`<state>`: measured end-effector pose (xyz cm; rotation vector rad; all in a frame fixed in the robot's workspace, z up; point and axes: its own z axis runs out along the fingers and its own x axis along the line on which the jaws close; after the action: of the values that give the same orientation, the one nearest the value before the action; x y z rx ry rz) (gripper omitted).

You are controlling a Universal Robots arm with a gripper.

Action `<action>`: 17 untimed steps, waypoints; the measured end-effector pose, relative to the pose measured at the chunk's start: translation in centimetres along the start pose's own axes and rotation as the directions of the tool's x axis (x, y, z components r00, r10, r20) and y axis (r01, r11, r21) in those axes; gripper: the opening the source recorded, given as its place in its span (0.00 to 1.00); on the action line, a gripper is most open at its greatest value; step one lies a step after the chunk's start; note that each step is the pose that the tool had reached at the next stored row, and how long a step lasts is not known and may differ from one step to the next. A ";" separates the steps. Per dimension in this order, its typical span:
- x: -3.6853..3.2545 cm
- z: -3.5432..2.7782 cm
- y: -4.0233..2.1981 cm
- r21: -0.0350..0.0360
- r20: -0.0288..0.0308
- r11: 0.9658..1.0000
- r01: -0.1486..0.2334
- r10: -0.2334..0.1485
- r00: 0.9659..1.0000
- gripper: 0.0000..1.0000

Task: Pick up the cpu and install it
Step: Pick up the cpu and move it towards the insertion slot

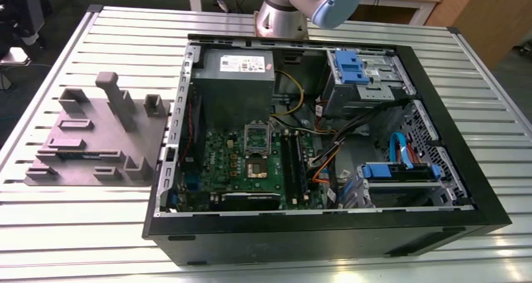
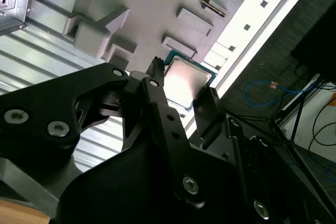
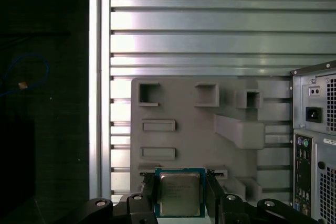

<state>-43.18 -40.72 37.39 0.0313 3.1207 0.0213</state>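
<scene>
as the gripper (image 3: 180, 203) hangs over the ribbed metal table (image 3: 210, 24), its two black fingers (image 3: 148, 190) press on opposite edges of the cpu (image 3: 179, 192) and pinch it between them. in both wrist views the chip's silvery top faces the camera, edged by a blue-green rim, and in the second wrist view light glares off the metal. behind the cpu lies the grey tray (image 3: 184, 108), a moulded block with raised posts and shallow pockets, resting flat on the table. in the first wrist view the cpu overlaps one edge of the tray. the back panel of the case (image 3: 315, 129) stands just beside the tray. in the exterior view the case lies open on its side, to the exterior view's right of the tray, with the green board (image 1: 218, 155) exposed inside. the socket (image 1: 253, 168) sits near the middle of the board, a silver frame (image 1: 256, 133) just beside it, and a grey box (image 1: 237, 77) beyond that. the arm (image 1: 287, 12) rises behind the case.
</scene>
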 end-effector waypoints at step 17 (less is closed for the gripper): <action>-0.67 0.01 0.01 0.000 0.000 1.000 0.000 0.000 1.000 0.47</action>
<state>-42.51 -40.72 37.39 0.0313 3.1207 0.0213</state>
